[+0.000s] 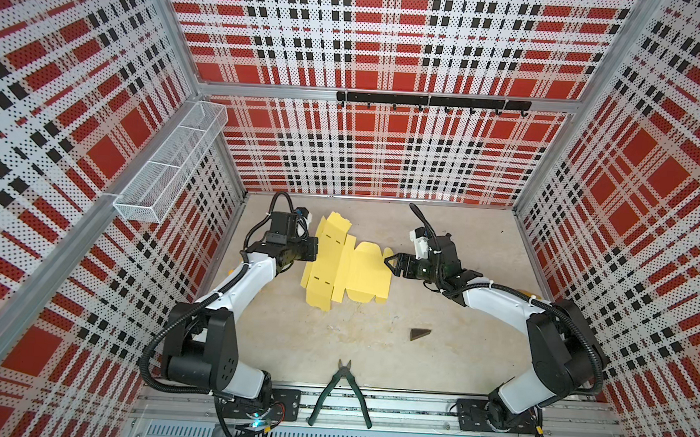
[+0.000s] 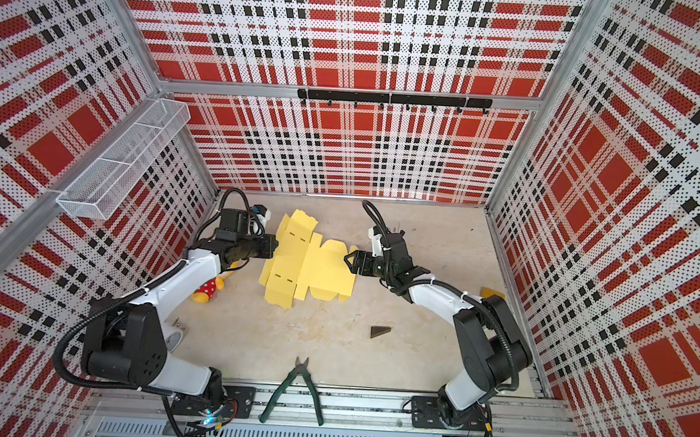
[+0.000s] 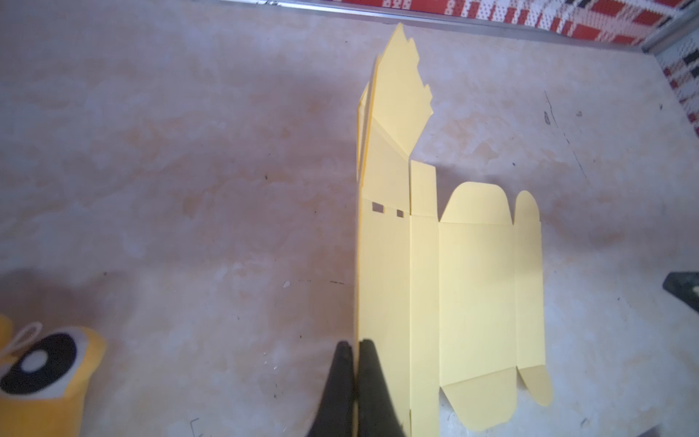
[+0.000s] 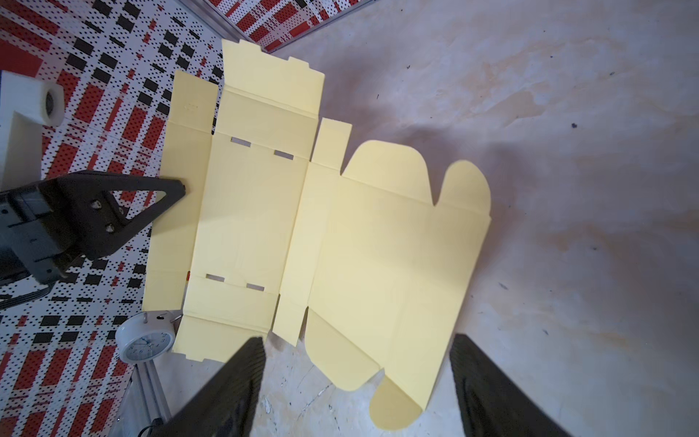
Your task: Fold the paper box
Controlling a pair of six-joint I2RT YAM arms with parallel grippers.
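The left arm reaches forward from its base rail with the wrist turned inward, so the left gripper (image 1: 314,252) (image 2: 273,248) points across the table towards the middle. Its two black fingers (image 3: 372,378) are pressed together on the left edge of the paper box (image 1: 349,273) (image 2: 311,271), a pale yellow die-cut sheet that is not yet folded up. From the left wrist view the pinch (image 3: 355,348) holds the thin card edge-on. That side panel and the notched far flaps stand off the table, and the rest of the sheet (image 3: 476,295) is also held up above the tabletop (image 1: 373,354) in the middle.

The right arm is bent at the elbow, its forearm aimed left. The right gripper (image 1: 389,263) (image 2: 348,259) has its jaws spread wide with nothing between them, the tips at the rounded flaps on the sheet's right edge (image 4: 378,246). I cannot tell whether they touch the card.

I can read no brand or label anywhere. The alarm clock (image 4: 145,340) has a dial too small to read, and the sheet covers part of it. The left arm hides most of a yellow plush toy with a red dotted body (image 2: 206,290). Green-handled cutters (image 1: 339,393) lie at the front edge, and a dark wedge-shaped piece (image 1: 419,334) I cannot identify lies nearby.
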